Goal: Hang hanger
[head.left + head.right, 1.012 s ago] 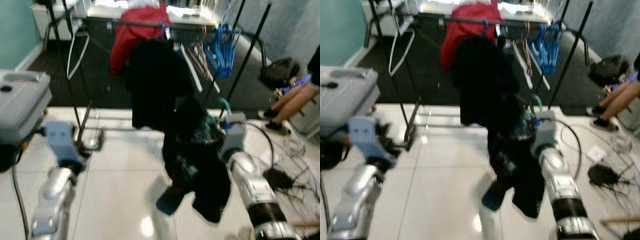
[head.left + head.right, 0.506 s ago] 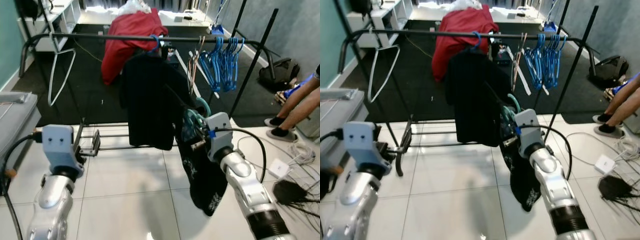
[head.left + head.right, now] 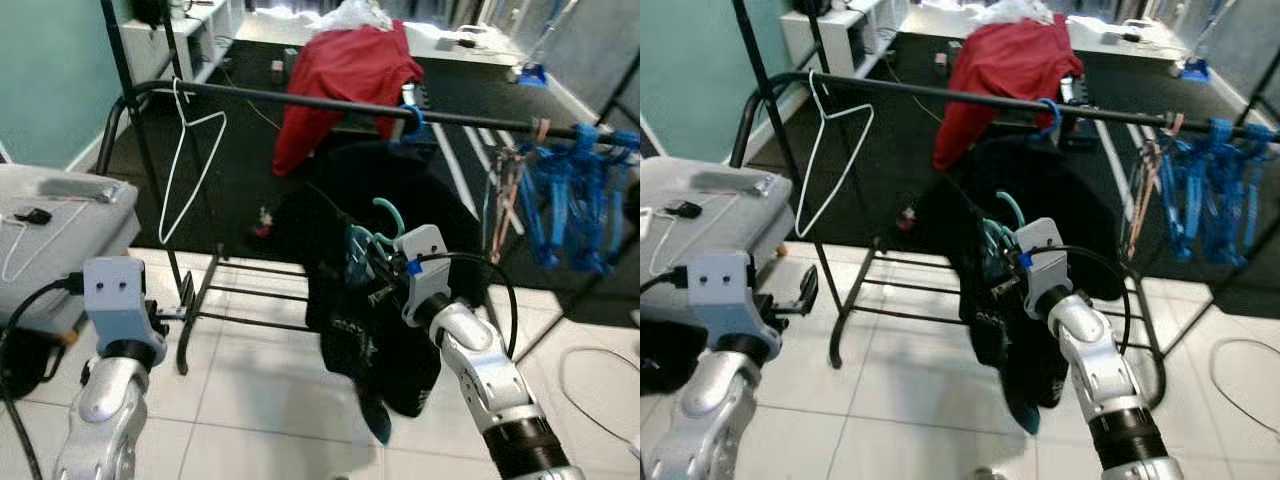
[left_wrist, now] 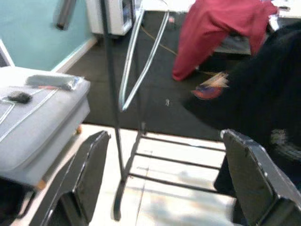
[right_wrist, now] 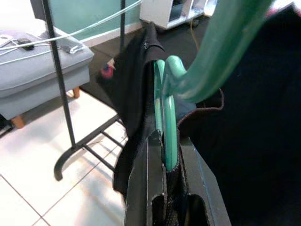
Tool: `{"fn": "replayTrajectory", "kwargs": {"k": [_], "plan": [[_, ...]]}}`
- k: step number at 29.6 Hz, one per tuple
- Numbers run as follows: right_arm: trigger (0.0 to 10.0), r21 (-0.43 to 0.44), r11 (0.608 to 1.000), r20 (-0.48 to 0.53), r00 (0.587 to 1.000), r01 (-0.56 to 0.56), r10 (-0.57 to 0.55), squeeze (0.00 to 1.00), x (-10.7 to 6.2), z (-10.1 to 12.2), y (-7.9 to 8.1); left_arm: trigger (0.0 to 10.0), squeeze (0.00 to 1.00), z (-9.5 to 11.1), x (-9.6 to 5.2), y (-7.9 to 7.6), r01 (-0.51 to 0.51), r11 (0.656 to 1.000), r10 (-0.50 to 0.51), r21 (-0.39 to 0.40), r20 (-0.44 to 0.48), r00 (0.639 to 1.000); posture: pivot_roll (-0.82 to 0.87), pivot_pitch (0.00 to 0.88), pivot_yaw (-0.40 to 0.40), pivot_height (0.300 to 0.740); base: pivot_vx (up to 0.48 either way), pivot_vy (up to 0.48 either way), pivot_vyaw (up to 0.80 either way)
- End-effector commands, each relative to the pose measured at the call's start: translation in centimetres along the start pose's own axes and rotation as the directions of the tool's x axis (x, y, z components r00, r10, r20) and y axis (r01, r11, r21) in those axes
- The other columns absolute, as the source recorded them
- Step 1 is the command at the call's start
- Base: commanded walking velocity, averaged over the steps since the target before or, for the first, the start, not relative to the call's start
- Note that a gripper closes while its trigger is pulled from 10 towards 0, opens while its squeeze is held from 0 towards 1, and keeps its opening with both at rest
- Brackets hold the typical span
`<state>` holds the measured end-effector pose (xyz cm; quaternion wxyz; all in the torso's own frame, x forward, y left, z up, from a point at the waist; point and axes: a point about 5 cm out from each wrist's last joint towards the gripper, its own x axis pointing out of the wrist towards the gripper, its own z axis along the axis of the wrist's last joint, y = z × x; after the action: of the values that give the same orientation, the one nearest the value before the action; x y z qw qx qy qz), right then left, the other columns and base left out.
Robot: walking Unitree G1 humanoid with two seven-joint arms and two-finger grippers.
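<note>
The right gripper is clenched on a teal hanger, its two black fingers pressed against the hanger's neck with black cloth bunched between them. In the head views the right gripper sits near the middle of the picture, below the rail, with the hanger's hook rising at 12 o'clock from it and not touching the rail. A black garment hangs from the hanger, trailing down toward 6 o'clock over the white tile floor.

Just behind the gripper, at 12 o'clock, a second black garment hangs from the rail on a blue hook. A red garment is draped over something beyond the rail at 11 o'clock from that hook. Far along the rail at 3 o'clock hang a cluster of blue hangers. At 9 o'clock from the red garment a white wire hanger hangs from the rail, near the rack's upright post.

The left gripper is held low at 8 o'clock in the head views, well apart from the rack, its fingers spread wide with nothing between them. The left arm stands just beside a grey padded seat, on which a white cable and a small dark object lie. Beyond the rack lies a dark carpet, with a teal wall at 10 o'clock.
</note>
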<state>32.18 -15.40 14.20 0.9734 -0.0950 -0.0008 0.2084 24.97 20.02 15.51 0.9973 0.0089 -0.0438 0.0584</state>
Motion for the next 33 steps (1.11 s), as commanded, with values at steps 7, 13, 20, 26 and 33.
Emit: {"fn": "replayTrajectory", "kwargs": {"k": [7,13,20,26,33], "plan": [[10.0,0.017,0.999,0.012,0.999,0.036,-0.036,0.0,0.3,0.6,-0.4,10.0,0.0,-0.7,-0.2,0.1,0.003,1.0,-0.002,0.011,-0.044,0.999,-0.04,0.061,-0.09,0.74,0.48,0.0,0.0],[10.0,0.04,0.997,0.025,0.998,0.061,-0.062,0.0,0.5,1.0,-0.6,10.0,0.0,-0.8,-0.1,0.0,0.017,1.0,-0.018,-0.002,-0.051,0.999,-0.04,0.059,-0.088,0.74,0.43,0.0,0.0],[10.0,0.078,0.991,0.037,0.993,0.11,-0.113,0.0,1.1,1.5,-1.2,10.0,0.0,-0.7,0.0,-0.1,0.037,0.999,-0.038,-0.024,-0.044,0.998,-0.03,0.066,-0.088,0.74,0.161,0.0,0.0],[10.0,0.081,0.986,0.058,0.987,0.146,-0.151,0.0,1.7,2.1,-1.6,10.0,0.0,-0.7,0.0,-0.1,0.037,0.999,-0.038,-0.032,-0.042,0.998,-0.03,0.069,-0.085,0.74,0.0,0.0,0.0],[10.0,0.066,0.976,0.032,0.977,0.209,-0.212,0.0,3.0,2.6,-2.1,10.0,0.0,-0.7,0.1,-0.1,0.04,0.998,-0.041,-0.039,-0.044,0.998,-0.03,0.072,-0.09,0.74,0.0,0.0,0.0]]}}
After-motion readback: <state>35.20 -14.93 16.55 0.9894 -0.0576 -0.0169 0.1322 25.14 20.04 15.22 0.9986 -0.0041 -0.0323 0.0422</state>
